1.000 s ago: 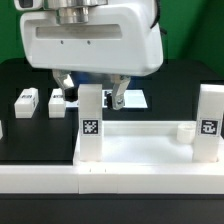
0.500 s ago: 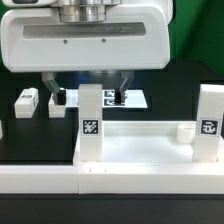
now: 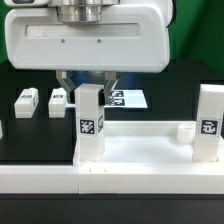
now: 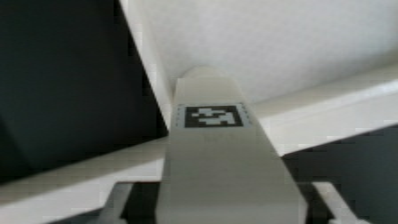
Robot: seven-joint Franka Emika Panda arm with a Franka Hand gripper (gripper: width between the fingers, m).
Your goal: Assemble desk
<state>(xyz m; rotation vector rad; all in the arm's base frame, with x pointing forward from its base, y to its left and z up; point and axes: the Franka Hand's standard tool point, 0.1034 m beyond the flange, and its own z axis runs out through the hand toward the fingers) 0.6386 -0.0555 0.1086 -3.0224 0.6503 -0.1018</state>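
The white desk tabletop (image 3: 140, 148) lies tray-like on the black table near the front. One white leg (image 3: 90, 122) with a square marker stands upright at its corner on the exterior view's left. A second leg (image 3: 208, 122) stands at the corner on the right. My gripper (image 3: 88, 90) hangs over the left leg, its fingers (image 3: 113, 88) straddling the leg's top. In the wrist view the leg (image 4: 217, 130) runs up between my gripper (image 4: 222, 205). The jaws are closed on the leg. The tabletop (image 4: 267, 40) lies beyond.
Two loose white legs (image 3: 26, 99) (image 3: 57, 101) lie on the table at the back left of the exterior view. The marker board (image 3: 128, 98) lies behind the gripper. A small socket stub (image 3: 186, 130) rises inside the tabletop by the right leg.
The fingers spread wider half a second ago and have now drawn in on either side of the left leg's top. The left leg has turned a little; the other legs and tabletop have not moved.
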